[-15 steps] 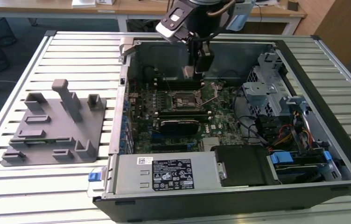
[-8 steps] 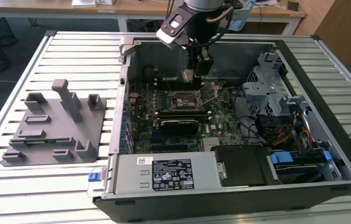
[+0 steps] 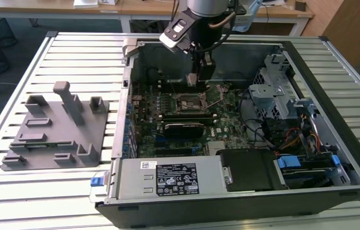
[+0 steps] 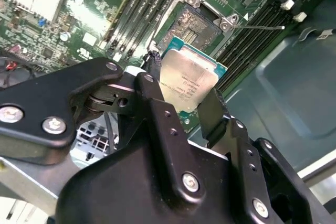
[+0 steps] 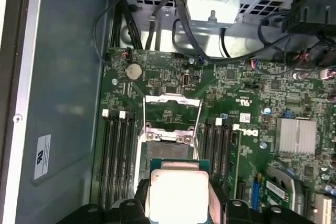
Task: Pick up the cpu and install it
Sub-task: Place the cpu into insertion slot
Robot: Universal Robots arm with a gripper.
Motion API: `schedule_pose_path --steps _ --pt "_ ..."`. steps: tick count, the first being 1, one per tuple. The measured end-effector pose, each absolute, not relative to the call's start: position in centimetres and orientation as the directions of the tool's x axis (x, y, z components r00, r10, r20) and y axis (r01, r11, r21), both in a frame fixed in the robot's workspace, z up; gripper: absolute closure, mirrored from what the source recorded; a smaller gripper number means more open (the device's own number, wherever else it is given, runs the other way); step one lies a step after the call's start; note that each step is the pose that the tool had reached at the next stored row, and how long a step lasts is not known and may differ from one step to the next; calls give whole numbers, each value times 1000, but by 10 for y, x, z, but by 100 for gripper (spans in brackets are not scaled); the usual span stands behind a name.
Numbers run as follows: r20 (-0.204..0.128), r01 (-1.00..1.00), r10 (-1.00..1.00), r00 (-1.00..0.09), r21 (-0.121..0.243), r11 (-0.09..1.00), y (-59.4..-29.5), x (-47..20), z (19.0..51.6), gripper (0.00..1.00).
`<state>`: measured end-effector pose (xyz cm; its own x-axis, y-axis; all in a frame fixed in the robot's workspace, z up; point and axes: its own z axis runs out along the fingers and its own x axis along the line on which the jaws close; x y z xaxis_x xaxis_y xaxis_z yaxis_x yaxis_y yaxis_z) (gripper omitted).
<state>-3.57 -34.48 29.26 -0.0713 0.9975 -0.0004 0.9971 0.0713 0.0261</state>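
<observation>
The worktop [image 3: 78, 62] carries the open computer case [image 3: 231, 207], laid on its side so the motherboard [image 5: 252, 93] faces up to me. Its socket [image 3: 189, 101] has the frame swung back and the contacts bare, ready to receive. My tool [image 4: 184, 85] pinches the cpu [image 5: 177, 195] by two opposite edges, metal top upward and underside free, just above the socket's near edge.

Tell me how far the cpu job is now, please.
Done: the pick-up. The gripper is shut on the cpu, which is lifted clear. In hand: the cpu hangs over the motherboard, close to the open socket. Left: the cpu is not yet seated in the socket, which shows its bare contacts.
</observation>
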Motion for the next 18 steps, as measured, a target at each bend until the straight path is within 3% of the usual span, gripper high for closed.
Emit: schedule_pose_path --steps 18 --pt "0 997 997 -71 26 71 -344 -36 269 47"
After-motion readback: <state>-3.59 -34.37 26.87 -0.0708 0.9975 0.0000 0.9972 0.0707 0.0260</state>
